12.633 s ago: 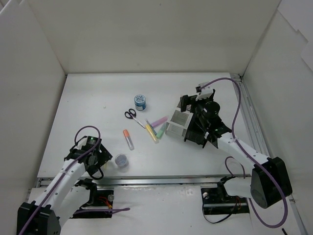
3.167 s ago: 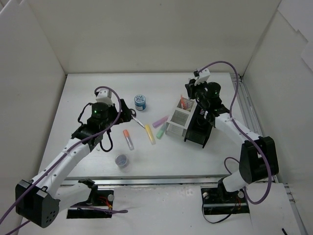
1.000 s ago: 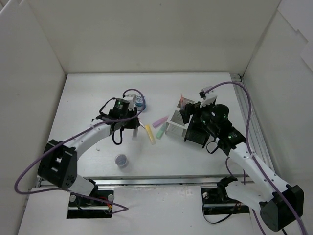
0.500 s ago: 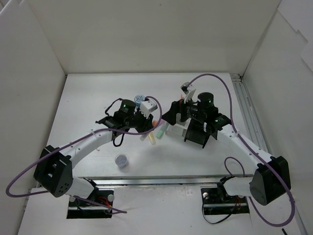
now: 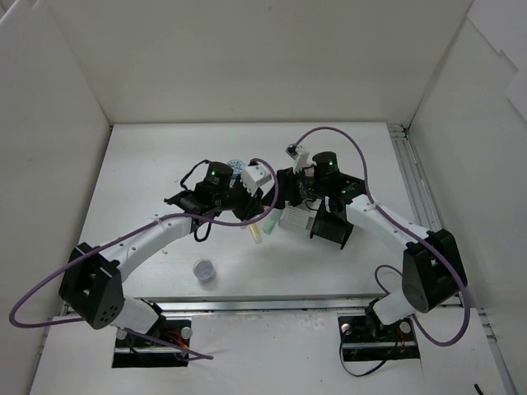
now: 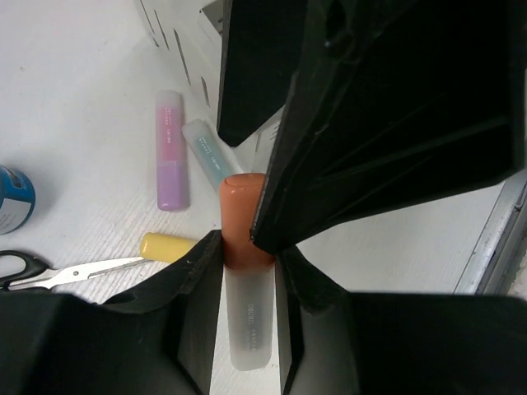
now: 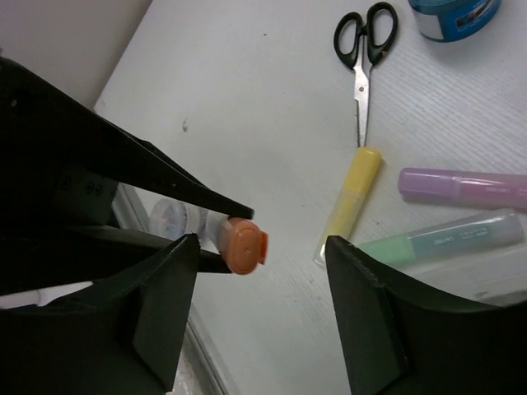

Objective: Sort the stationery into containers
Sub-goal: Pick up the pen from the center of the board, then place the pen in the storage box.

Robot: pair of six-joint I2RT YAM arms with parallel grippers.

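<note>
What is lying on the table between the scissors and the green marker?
A yellow marker lies there, starting near the blade tips of the scissors and slanting down toward the green marker. The right wrist view shows it best.

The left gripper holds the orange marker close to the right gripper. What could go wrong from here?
1. The right gripper stands open around only the cap end of the orange marker; a grip there may slip.
2. If the left gripper lets go early, the marker may drop beside the yellow marker.
</note>
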